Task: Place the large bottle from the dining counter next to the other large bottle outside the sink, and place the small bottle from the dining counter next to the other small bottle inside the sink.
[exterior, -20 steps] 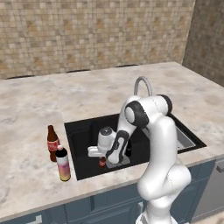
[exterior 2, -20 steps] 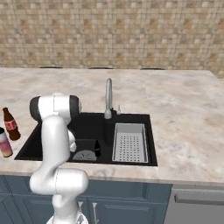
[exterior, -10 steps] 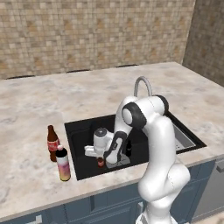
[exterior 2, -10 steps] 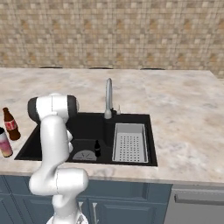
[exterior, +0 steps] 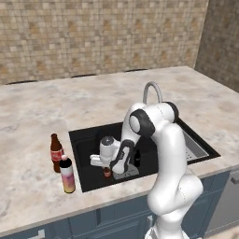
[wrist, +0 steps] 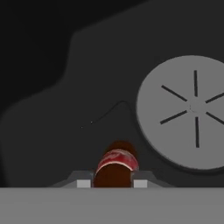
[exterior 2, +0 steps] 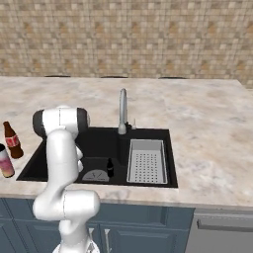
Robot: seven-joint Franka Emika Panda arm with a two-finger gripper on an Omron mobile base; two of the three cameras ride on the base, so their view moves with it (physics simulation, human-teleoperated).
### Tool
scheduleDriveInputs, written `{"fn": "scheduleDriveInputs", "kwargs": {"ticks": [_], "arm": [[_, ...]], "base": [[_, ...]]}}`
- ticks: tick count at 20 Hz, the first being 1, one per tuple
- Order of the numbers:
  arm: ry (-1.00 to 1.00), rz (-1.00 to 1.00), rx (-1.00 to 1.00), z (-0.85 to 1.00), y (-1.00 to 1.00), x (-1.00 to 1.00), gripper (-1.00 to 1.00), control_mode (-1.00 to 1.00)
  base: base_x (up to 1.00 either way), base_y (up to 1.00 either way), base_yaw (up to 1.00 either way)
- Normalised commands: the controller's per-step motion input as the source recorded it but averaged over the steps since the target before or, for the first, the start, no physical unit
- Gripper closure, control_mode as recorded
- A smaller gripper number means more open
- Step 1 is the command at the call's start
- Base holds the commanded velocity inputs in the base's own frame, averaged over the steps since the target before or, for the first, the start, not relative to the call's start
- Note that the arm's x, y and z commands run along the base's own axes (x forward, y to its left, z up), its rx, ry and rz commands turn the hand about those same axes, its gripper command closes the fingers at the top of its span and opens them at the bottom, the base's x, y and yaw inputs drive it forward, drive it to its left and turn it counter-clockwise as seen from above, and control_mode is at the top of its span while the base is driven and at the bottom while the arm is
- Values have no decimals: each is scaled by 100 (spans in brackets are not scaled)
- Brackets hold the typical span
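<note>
Arm lowered slightly; gripper [wrist: 113, 183] clamps small bottle [wrist: 116, 165].

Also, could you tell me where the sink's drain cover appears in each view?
Left base view: drain cover, beneath the arm's wrist.
Right base view: drain cover, beside the arm.
Hand view: drain cover, right side.
Shared landmark: the black sink around it.

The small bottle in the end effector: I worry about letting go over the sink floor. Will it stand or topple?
The small bottle looks narrow and tall, but it should stay standing when let go. Set down upright, it would likely stand on the sink floor near the drain.
</note>
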Motion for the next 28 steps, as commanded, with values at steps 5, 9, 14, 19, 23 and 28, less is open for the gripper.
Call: {"fn": "scheduleDriveInputs", "kwargs": {"ticks": [5, 9, 14, 19, 23, 28], "arm": [[10, 0, 0, -26, -43, 57, 100, -100], [11, 0, 0, -13, -38, 33, 100, -100], [2, 0, 0, -1, -8, 2, 100, -100], [0, 0, 0, 0, 0, 0, 100, -100], [0, 0, 0, -1, 0, 0, 100, -100], [0, 0, 0, -1, 0, -2, 100, -100]], "base": [[0, 0, 0], [0, 0, 0], [0, 0, 0], [0, 0, 0], [0, 0, 0], [0, 0, 0]]}}
